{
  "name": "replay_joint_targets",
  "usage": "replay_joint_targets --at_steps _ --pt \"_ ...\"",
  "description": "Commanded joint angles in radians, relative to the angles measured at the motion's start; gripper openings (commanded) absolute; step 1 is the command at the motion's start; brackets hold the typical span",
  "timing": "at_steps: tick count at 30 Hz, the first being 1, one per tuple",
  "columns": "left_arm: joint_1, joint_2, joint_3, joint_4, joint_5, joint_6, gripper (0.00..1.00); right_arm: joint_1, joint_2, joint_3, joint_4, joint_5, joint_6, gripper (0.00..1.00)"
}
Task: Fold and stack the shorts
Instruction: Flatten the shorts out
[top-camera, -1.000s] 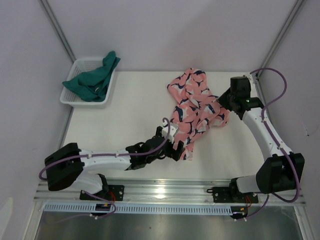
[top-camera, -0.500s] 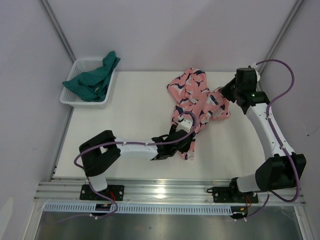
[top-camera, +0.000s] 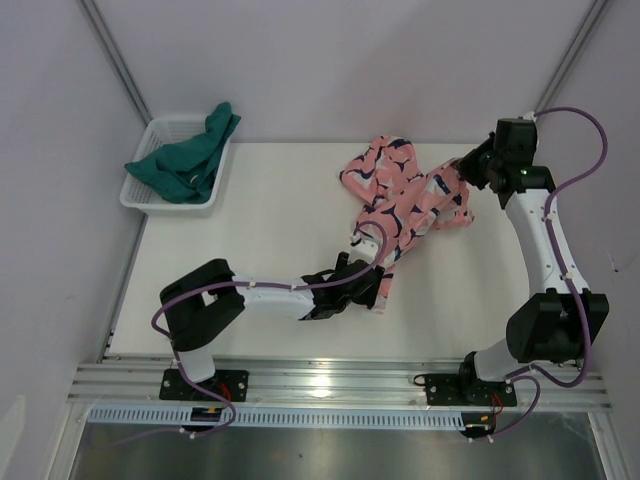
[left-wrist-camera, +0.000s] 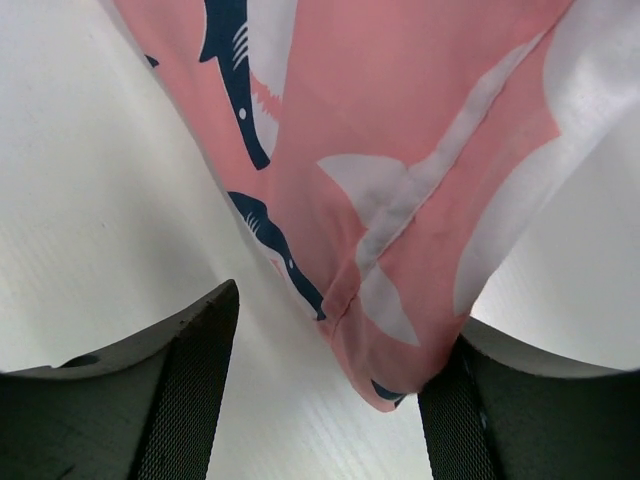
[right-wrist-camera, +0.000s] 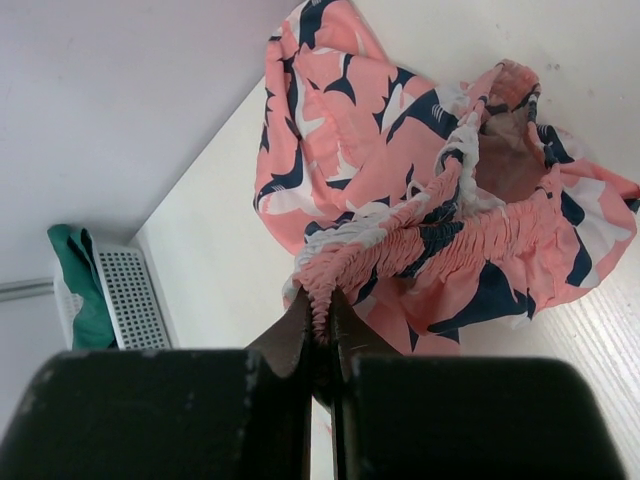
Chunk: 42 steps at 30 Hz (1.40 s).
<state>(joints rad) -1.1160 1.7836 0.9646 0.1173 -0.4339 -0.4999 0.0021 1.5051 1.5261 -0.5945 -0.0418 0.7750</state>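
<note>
right hand (top-camera: 470, 172) is pinched tight on the stretchy top band of the pink shorts (top-camera: 400, 195), at the far right of the counter (top-camera: 250, 240). left hand (top-camera: 372, 290) is low at the near end of the pink shorts. its fingers (left-wrist-camera: 190, 390) are apart. a leg corner lies between them, with bare counter showing on one side, so it does not grip yet.

the pink shorts lie bunched up, from the far right down to the middle. to do this well, i think left hand should push in a bit more, then squeeze on both layers, not just the hem. then both hands could pull away from each other, slow and even, so the cloth goes flat before any fold. pull too hard and the band may slip out.

the basket (top-camera: 165, 205) sits at the far left, well apart, with the green shorts (top-camera: 185, 160) in it, hanging over the rim. nothing blocks the hands. only the bunched cloth is in the way.
</note>
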Motion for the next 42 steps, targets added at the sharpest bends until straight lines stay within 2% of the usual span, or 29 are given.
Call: replay_joint_targets --at_steps 1,8,16,21,26,29,34,42 --pt "0.002 -0.009 -0.004 0.078 0.038 -0.035 0.69 -0.022 0.001 0.043 0.022 -0.032 0.015 0.0" --pt "-0.01 0.031 0.0 0.102 0.078 -0.051 0.68 -0.034 0.012 0.055 0.028 -0.041 0.026 0.0" --pt "-0.062 0.066 -0.007 0.085 -0.051 -0.187 0.65 -0.044 0.033 0.083 0.033 -0.056 0.044 0.0" --pt "-0.064 0.065 -0.029 0.097 -0.059 -0.209 0.59 -0.045 0.035 0.085 0.038 -0.059 0.05 0.0" --pt "-0.064 0.069 -0.035 0.099 -0.043 -0.244 0.59 -0.045 0.038 0.094 0.041 -0.063 0.056 0.0" --pt "-0.062 0.062 -0.064 0.146 -0.002 -0.279 0.6 -0.047 0.04 0.094 0.038 -0.059 0.056 0.0" --pt "-0.064 0.049 -0.151 0.327 0.061 -0.318 0.6 -0.048 0.041 0.094 0.038 -0.061 0.058 0.0" --pt "-0.088 0.056 -0.156 0.316 0.043 -0.386 0.55 -0.048 0.041 0.092 0.039 -0.064 0.06 0.0"
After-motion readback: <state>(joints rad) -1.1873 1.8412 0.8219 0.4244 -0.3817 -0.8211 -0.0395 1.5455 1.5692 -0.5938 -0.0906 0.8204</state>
